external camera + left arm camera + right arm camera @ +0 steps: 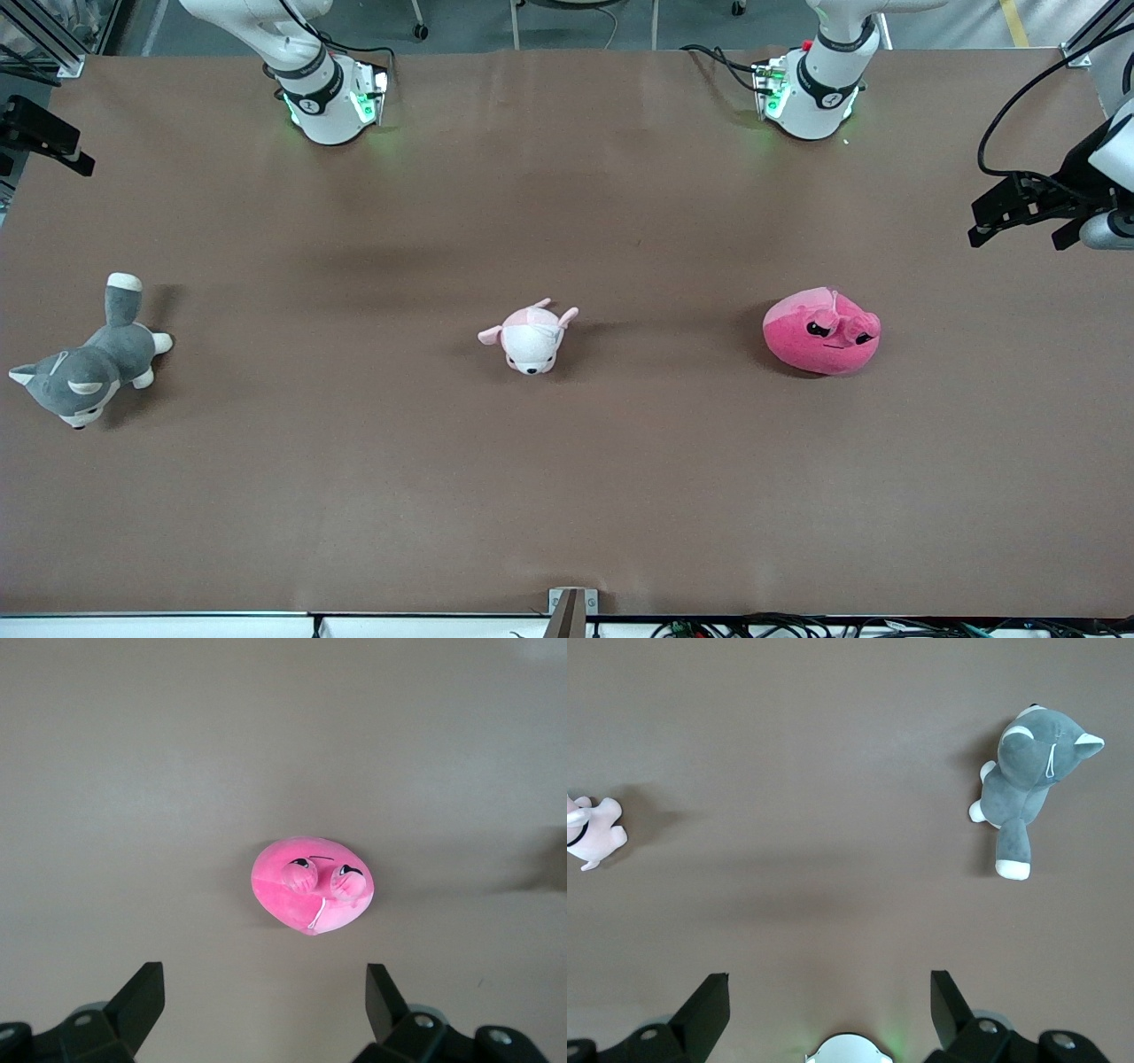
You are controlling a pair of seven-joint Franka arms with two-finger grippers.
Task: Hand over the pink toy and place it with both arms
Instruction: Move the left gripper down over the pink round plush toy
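The pink toy (822, 332) is a hot-pink rounded plush with angry black eyes. It lies on the brown table toward the left arm's end. In the left wrist view the pink toy (312, 884) lies well below my left gripper (263, 967), which hangs high over the table, open and empty. My right gripper (827, 974) is also open and empty, high above its own arm's base (849, 1050). Both grippers show in the front view, and so do the arms' lower parts by their bases (811, 89) (328, 97).
A pale pink-and-white puppy plush (530, 337) lies mid-table. A grey-and-white husky plush (84, 363) lies toward the right arm's end. My black grippers stick in at the table's two ends (1032, 208) (40, 133). A small bracket (570, 607) sits at the edge nearest the front camera.
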